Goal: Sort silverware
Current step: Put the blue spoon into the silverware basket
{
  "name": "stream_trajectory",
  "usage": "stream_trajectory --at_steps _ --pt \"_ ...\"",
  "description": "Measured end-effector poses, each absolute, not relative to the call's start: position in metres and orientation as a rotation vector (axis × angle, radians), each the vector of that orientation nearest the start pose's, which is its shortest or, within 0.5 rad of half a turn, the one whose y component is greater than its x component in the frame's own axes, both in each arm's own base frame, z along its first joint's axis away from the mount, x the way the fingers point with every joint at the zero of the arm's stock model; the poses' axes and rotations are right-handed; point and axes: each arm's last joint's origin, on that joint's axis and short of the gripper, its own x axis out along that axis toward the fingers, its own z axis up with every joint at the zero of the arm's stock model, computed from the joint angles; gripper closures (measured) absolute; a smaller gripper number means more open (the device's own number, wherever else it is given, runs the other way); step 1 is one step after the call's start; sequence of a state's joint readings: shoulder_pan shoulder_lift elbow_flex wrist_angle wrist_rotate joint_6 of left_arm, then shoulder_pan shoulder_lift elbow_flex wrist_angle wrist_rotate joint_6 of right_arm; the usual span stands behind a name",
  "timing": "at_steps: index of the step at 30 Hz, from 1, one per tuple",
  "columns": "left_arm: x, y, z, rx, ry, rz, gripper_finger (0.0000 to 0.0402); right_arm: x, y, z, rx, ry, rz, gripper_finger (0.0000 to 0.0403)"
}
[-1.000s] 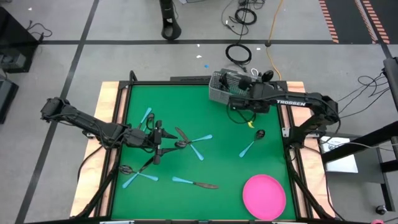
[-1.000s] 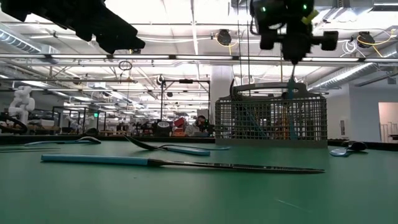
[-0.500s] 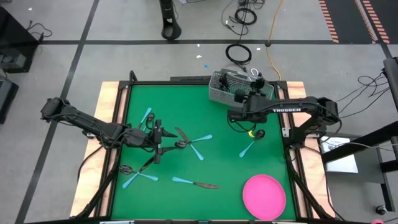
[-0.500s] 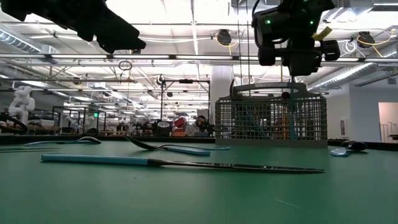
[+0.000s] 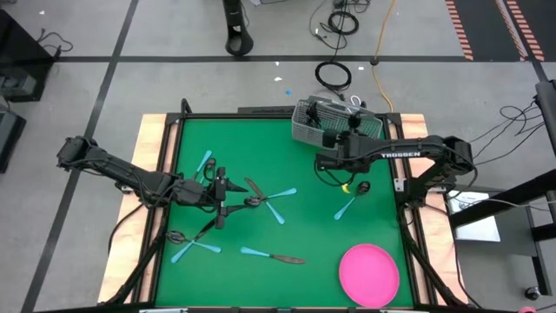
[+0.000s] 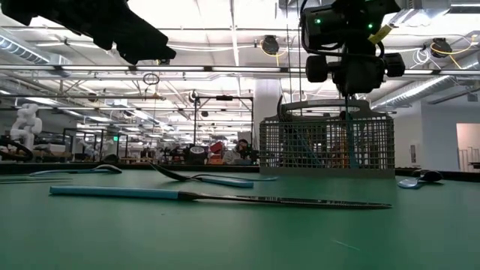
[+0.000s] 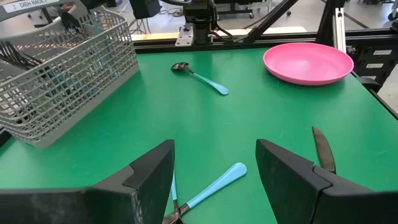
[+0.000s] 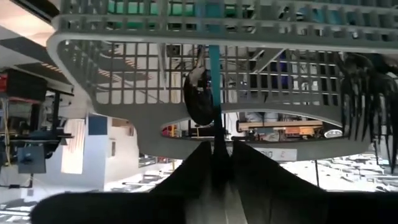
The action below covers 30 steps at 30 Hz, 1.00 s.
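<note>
- Silverware, blue handles and dark heads, lies scattered on the green surface (image 5: pixel 261 165): a crossed cluster (image 5: pixel 269 202) near the middle, a pair (image 5: pixel 187 245) toward the left front, a knife (image 5: pixel 273 256) just front of centre, two pieces (image 5: pixel 204 161) at the left rear.
- A lone spoon (image 5: pixel 349 202) lies right of centre, head toward the right edge; the left wrist view shows it too (image 7: pixel 200 76).
- More pieces stand inside the grey mesh caddy (image 5: pixel 314 122) at the right rear corner; dark tines show through the mesh in the right wrist view.
- Right hand (image 8: pixel 216 149) is directly over the caddy; a teal handle (image 8: pixel 214 81) hangs down from between its fingertips into the caddy. The fingers look close together on it, but I cannot tell whether they grip it.
- In the low view the right hand (image 6: pixel 349 75) hangs just above the caddy's (image 6: pixel 327 144) handle.
- Left hand (image 7: pixel 214 177) hovers high by the crossed cluster, fingers wide apart, holding nothing; a blue handle (image 7: pixel 214 185) lies on the surface between them.
- The pink plate (image 5: pixel 369 273) sits at the right front corner, well apart from the silverware.
</note>
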<state>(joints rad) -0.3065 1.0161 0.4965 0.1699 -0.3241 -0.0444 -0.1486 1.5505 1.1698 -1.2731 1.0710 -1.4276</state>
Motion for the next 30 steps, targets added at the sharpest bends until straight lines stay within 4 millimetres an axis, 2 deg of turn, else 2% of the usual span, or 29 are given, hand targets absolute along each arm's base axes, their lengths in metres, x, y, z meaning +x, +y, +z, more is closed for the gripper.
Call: stream_trajectory --at_steps 12,20,25,30 --pt "0.206 -0.055 0.226 0.064 0.332 0.024 0.0174 0.257 -0.064 0.251 -1.698 2.049 0.304 0.0286" --pt "0.206 -0.055 0.226 0.064 0.332 0.024 0.0174 0.257 -0.064 0.251 -1.696 2.05 0.282 0.0275" --pt "0.206 -0.056 0.226 0.064 0.332 0.024 0.0174 0.258 -0.065 0.253 -1.705 2.073 0.158 0.0278" --pt "0.206 -0.056 0.226 0.064 0.332 0.024 0.0174 0.262 -0.066 0.265 -1.646 2.023 -0.016 0.0279"
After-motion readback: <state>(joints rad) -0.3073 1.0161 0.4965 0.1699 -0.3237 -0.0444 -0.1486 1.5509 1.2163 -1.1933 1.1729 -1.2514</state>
